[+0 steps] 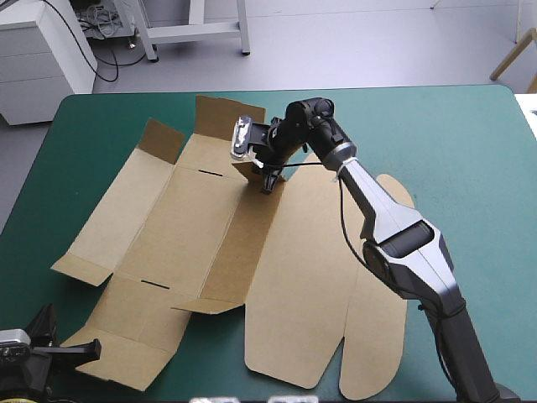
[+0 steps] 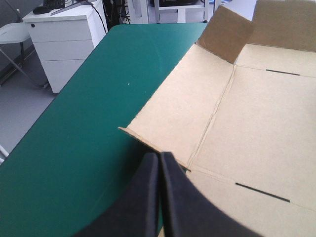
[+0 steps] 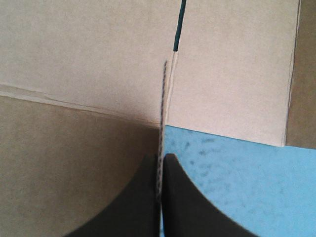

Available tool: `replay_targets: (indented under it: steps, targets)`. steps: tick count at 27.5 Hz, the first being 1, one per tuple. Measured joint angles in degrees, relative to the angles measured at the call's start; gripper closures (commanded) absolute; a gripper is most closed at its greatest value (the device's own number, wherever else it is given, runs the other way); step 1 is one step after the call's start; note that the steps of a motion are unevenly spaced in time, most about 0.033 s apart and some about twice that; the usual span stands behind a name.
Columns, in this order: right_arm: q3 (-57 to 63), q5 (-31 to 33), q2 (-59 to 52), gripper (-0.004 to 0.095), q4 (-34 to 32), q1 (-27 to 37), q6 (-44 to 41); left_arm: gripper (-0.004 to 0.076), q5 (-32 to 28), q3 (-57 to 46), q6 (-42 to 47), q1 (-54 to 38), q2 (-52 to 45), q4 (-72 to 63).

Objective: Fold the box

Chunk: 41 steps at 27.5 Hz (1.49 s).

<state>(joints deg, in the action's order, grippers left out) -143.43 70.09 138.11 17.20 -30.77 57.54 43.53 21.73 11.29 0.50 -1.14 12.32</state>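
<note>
We note: box [image 1: 277, 252] mostly flat, centre-left on table [image 1: 445, 143] | right gripper [image 1: 268, 183] clamped on board edge at its far middle | left gripper [image 1: 95, 347] clenched, beside its near-left flap.

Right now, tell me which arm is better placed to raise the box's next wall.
Right, I'd judge. The right gripper is shut on a raised flap of the box near its far edge. The left gripper is shut on nothing, beside the box's near left corner.
</note>
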Motion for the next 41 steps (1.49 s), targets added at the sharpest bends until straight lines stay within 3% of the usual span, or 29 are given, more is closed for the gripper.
replay_targets:
  steps: [11,18,21,28,34,41]
  targets:
    - [2.1,0.0,-2.7,0.0924,-5.2,-3.6,-0.9,0.0734,0.0,0.0,0.0,0.0,0.0,0.0]
    - [14.2,-0.1,-10.7,0.0924,-7.9,-3.8,-0.5,0.0734,0.0,0.0,0.0,0.0,0.0,0.0]
    - [19.8,-0.1,-14.4,0.0924,-7.5,-3.8,3.9,0.0734,0.0,0.0,0.0,0.0,0.0,0.0]
    - [20.6,-2.2,-15.0,0.0924,-7.1,-3.8,13.3,0.0734,0.0,0.0,0.0,0.0,0.0,0.0]
    - [20.9,-7.1,-13.3,0.0924,-4.2,-3.7,13.3,0.0734,0.0,0.0,0.0,0.0,0.0,0.0]
    - [21.1,-8.5,-12.0,0.091,-2.4,-3.7,14.1,0.0734,0.0,0.0,0.0,0.0,0.0,0.6]
